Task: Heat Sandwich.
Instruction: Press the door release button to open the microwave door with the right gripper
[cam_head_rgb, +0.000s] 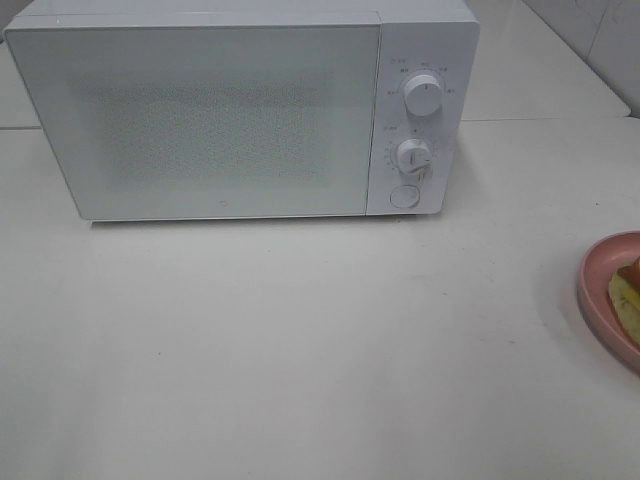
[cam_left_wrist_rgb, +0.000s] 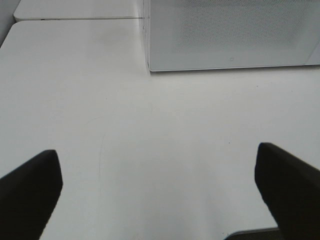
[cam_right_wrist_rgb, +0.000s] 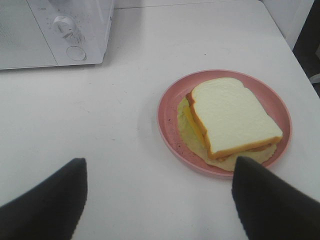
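Since everything else stands on it, the desk (cam_head_rgb: 300, 350) heads the list: white, matt, with a seam running across it at the back.

Microwave oven (cam_head_rgb: 200, 120): white, at the back of the desk, door shut. A speckled window fills most of the front, and the control panel is on the right side.

Plate (cam_right_wrist_rgb: 167, 117): round, pink, shallow rim. It sits on the desk to the right of the microwave oven and nearer the front, well apart from it, cut off by the right edge of the high view.

Sandwich (cam_right_wrist_rgb: 232, 117): lying flat on the plate and nearly as wide as it. Two thick white slices with tan crust, yellow and reddish filling showing at the edges. A pale yellowish layer spreads from under the lower slice onto the plate.

Left end effector (cam_left_wrist_rgb: 156, 152): two dark fingers spread fully wide, nothing between them, above bare desk in front of the oven's left corner.

Right end effector (cam_right_wrist_rgb: 160, 162): fingers spread wide, nothing held, above the desk just short of the plate. One finger overlaps the plate's near rim in the wrist view; contact cannot be told.

Upper knob (cam_head_rgb: 424, 96): white, round, at the top of the panel.

Lower knob (cam_head_rgb: 413, 156): white, slightly smaller, below the upper knob.

Button (cam_head_rgb: 404, 196): round, white, at the foot of the panel.
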